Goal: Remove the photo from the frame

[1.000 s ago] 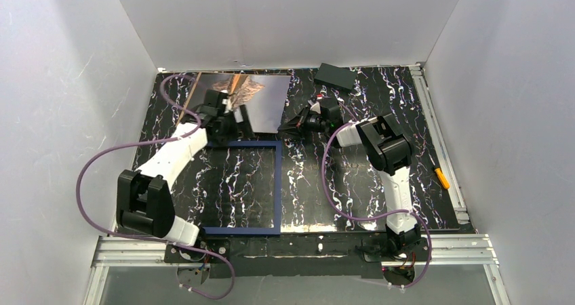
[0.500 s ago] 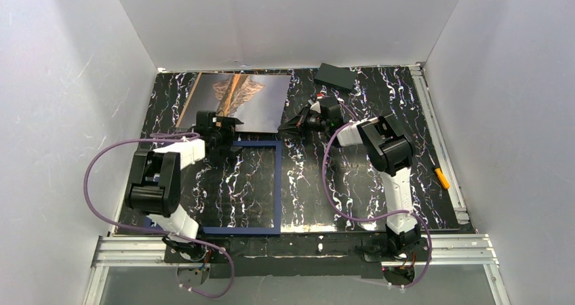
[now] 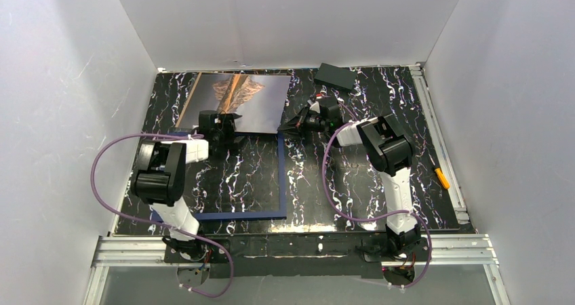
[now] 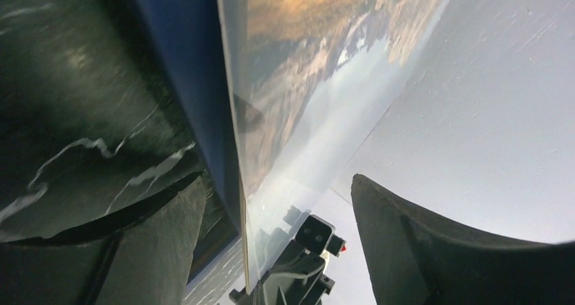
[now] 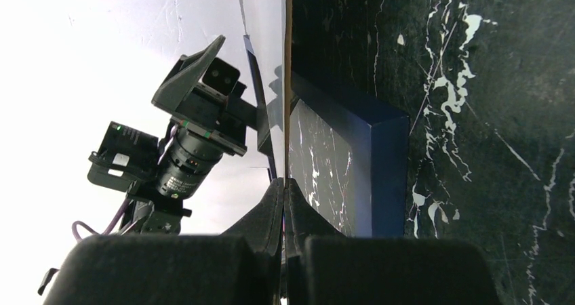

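The photo (image 3: pixel 252 105), a brown mountain on grey sky, lies at the back left with its near edge over the far bar of the frame (image 3: pixel 280 179), a thin navy border. My right gripper (image 3: pixel 289 125) is shut on the photo's near right corner; in the right wrist view the fingertips (image 5: pixel 283 191) pinch the thin edge of the photo (image 5: pixel 287 81) beside the frame's corner (image 5: pixel 383 163). My left gripper (image 3: pixel 224 134) sits at the photo's near edge, open. Its fingers (image 4: pixel 169 237) straddle the photo (image 4: pixel 305 95) and the blue frame bar (image 4: pixel 196 81).
A small black block (image 3: pixel 335 76) lies at the back of the marbled black table (image 3: pixel 352 196). An orange-handled tool (image 3: pixel 441 177) rests near the right rail. White walls close in the back and both sides.
My left gripper dropped from over the photo to its near edge, its jaws narrowing, while that arm folded back. The frame's near bar shifted away from the table's front. The right gripper stayed put.
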Controlling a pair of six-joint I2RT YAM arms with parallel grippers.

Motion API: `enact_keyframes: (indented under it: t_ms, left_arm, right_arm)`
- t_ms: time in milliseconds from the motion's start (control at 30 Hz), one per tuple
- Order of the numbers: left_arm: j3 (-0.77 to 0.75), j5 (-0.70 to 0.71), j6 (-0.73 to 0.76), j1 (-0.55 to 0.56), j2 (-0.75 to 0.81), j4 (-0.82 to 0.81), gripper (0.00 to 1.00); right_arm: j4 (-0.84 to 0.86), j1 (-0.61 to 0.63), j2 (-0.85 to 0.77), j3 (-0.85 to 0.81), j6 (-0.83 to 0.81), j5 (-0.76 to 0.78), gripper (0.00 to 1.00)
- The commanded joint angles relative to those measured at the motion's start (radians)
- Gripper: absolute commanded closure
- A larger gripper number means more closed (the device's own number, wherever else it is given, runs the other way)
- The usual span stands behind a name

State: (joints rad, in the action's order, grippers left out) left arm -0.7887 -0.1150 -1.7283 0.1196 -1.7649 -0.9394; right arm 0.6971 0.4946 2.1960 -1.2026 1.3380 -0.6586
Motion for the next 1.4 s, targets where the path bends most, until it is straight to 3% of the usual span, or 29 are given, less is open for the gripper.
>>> enact_keyframes:
  t_ms: [0,100,300,433,533,700,967,1100,1200,1367]
  left_arm:
    - [0.044,0.025,0.053,-0.002,0.151,0.133,0.21]
    - [0.071,0.012,0.062,-0.002,0.195,0.164,0.20]
    - [0.098,-0.006,-0.026,-0.001,0.147,0.031,0.28]
    - [0.087,-0.011,-0.051,0.005,0.138,0.014,0.28]
    - [0.089,0.002,-0.064,0.015,0.132,-0.011,0.29]
    - [0.102,0.034,-0.125,0.046,0.083,-0.094,0.39]
    - [0.110,0.089,-0.135,0.074,0.083,-0.126,0.40]
    - [0.116,0.129,-0.152,0.091,0.066,-0.157,0.51]
    - [0.124,0.137,-0.166,0.098,0.059,-0.174,0.67]
    - [0.140,0.144,-0.164,0.098,0.083,-0.135,0.82]
  right_arm:
    - [0.047,0.011,-0.055,-0.051,-0.004,-0.026,0.99]
    - [0.054,0.013,-0.062,-0.045,0.002,-0.029,0.99]
    - [0.091,0.016,-0.073,-0.026,0.028,-0.027,0.99]
    - [0.094,0.018,-0.076,-0.026,0.035,-0.026,0.99]
    - [0.099,0.020,-0.078,-0.028,0.042,-0.023,0.99]
    - [0.103,0.025,-0.078,-0.028,0.051,-0.019,0.99]
    - [0.104,0.034,-0.083,-0.026,0.061,-0.005,0.99]
    - [0.114,0.041,-0.078,-0.025,0.074,0.001,0.99]
    - [0.108,0.045,-0.085,-0.024,0.074,0.007,0.99]
    - [0.066,0.045,-0.099,-0.024,0.033,0.014,0.99]
